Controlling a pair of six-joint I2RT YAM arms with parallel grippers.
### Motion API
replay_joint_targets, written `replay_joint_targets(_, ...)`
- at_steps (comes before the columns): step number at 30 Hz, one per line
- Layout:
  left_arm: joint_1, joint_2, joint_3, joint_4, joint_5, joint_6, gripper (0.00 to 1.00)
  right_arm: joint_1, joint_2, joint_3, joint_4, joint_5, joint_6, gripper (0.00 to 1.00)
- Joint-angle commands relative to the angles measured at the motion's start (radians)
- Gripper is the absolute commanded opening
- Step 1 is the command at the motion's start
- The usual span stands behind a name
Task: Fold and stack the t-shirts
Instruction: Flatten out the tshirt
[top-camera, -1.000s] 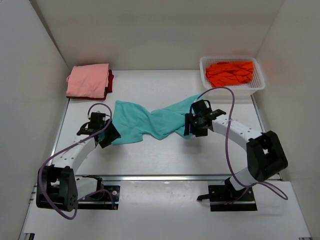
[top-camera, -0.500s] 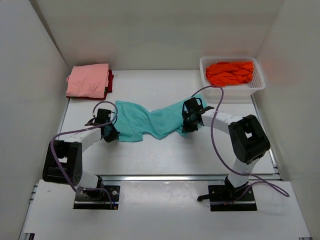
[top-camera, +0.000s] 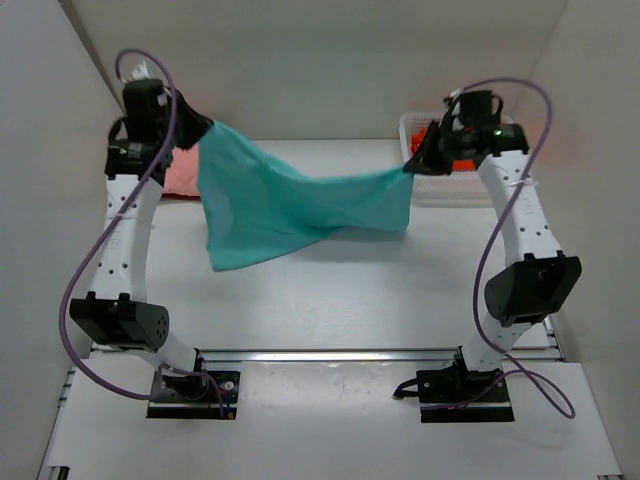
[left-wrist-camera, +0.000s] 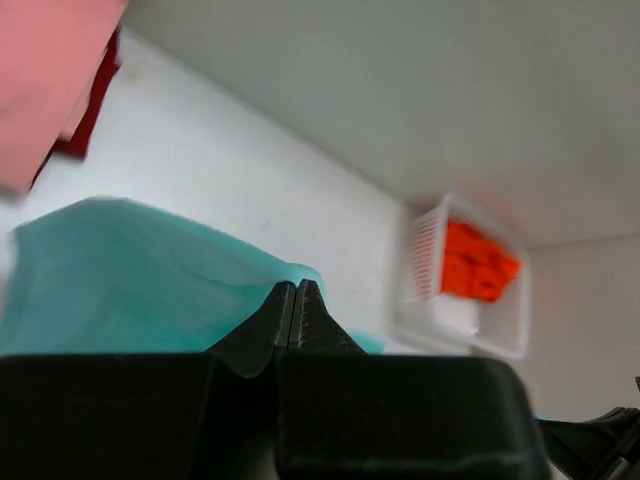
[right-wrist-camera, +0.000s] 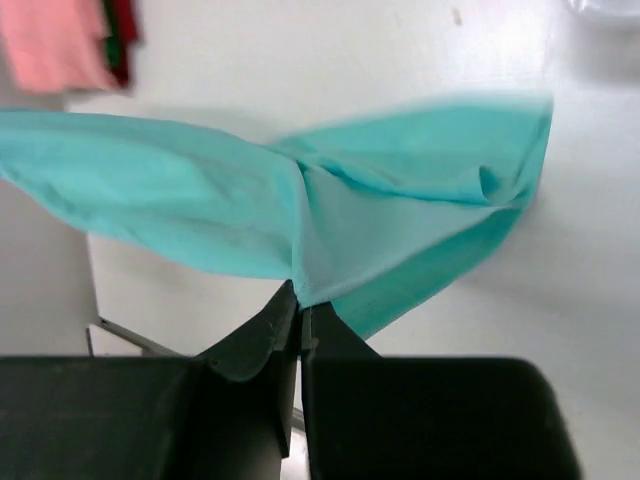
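The teal cloth t-shirt (top-camera: 290, 205) hangs in the air, stretched between the two raised arms above the back half of the table. The left gripper (top-camera: 195, 135) is clamped on its upper left corner. The right gripper (top-camera: 415, 165) is clamped on its upper right corner, slightly lower. The cloth sags between them, and its longest flap droops on the left side. It appears to be clear of the tabletop. In the left wrist view the fingertips (left-wrist-camera: 297, 290) are pressed together with teal fabric spreading out beyond them. In the right wrist view the closed tips (right-wrist-camera: 298, 300) pinch a gathered fold of the same shirt.

Below lies the flat white table (top-camera: 350, 290), with a metal rail along its near edge and plain white walls (top-camera: 300, 60) on three sides.

A white mesh plastic basket (left-wrist-camera: 425, 260) sits in the far right corner, partly hidden behind the right arm in the top view. It holds a crumpled bright orange cloth t-shirt (left-wrist-camera: 478, 262). In the far left corner a folded salmon-pink cloth t-shirt (left-wrist-camera: 45, 80) lies on a dark red cloth t-shirt (left-wrist-camera: 90, 110). The left arm and the hanging teal cloth cover most of that stack from above. Purple cables (top-camera: 75, 290) loop beside each arm.
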Motion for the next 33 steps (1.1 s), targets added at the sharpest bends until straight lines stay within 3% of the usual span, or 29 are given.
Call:
replay_joint_targets(1, 0.036, 0.05, 0.311, -0.217, 0.057, 0.014, 0.0, -0.014, -0.01, 0.314, -0.182, -0.136, -0.071, 0.0)
replay_joint_targets(3, 0.059, 0.073, 0.446, -0.251, 0.078, 0.018, 0.0, -0.022, -0.024, 0.399, -0.208, -0.141, -0.078, 0.0)
replay_joint_targets(5, 0.059, 0.055, 0.477, -0.252, 0.074, 0.007, 0.0, 0.011, -0.094, 0.358, -0.172, -0.077, -0.093, 0.0)
replay_joint_targets(9, 0.072, -0.072, 0.456, -0.179, -0.019, 0.015, 0.0, 0.165, -0.313, 0.162, 0.003, 0.191, -0.116, 0.0)
replay_joint_targets(12, 0.04, -0.123, 0.482, -0.141, -0.027, 0.041, 0.0, 0.22, -0.416, 0.12, 0.062, 0.351, -0.113, 0.0)
replay_joint_targets(15, 0.033, -0.14, 0.528, -0.119, -0.061, 0.053, 0.0, 0.194, -0.473, 0.117, 0.128, 0.414, -0.13, 0.0)
replay_joint_targets(17, 0.041, -0.136, 0.544, -0.101, -0.053, 0.043, 0.0, 0.097, -0.48, 0.134, 0.152, 0.338, -0.134, 0.0)
replay_joint_targets(20, 0.03, -0.128, 0.524, -0.085, -0.033, 0.047, 0.0, -0.004, -0.428, 0.172, 0.142, 0.227, -0.13, 0.0)
replay_joint_targets(25, 0.058, -0.081, 0.311, -0.024, 0.104, 0.015, 0.0, 0.018, -0.249, 0.149, 0.137, 0.126, -0.142, 0.0)
replay_joint_targets(28, 0.058, 0.013, 0.28, -0.047, 0.148, 0.032, 0.0, 0.027, -0.152, 0.161, 0.135, 0.081, -0.157, 0.0)
replay_joint_targets(32, 0.059, 0.226, 0.462, -0.139, 0.168, 0.069, 0.0, 0.033, 0.009, 0.305, 0.106, 0.107, -0.193, 0.0)
replay_joint_targets(33, 0.088, 0.263, 0.531, -0.143, 0.177, 0.066, 0.0, 0.027, 0.045, 0.406, 0.117, 0.112, -0.202, 0.0)
